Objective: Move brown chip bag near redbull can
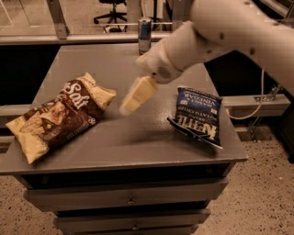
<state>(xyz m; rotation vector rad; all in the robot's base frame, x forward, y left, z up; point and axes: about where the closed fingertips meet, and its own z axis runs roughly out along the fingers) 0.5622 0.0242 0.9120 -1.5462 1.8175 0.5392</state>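
Note:
The brown chip bag lies flat on the left part of the grey table, dark brown middle, pale tan ends, white "Salt" lettering. The redbull can stands upright at the table's far edge, well behind the bag. My gripper hangs from the white arm over the middle of the table, just right of the bag's upper end and apart from it, holding nothing.
A dark blue Kettle chip bag lies on the right part of the table. Drawers run below the table front. An office chair stands on the floor behind. A cable hangs at the right.

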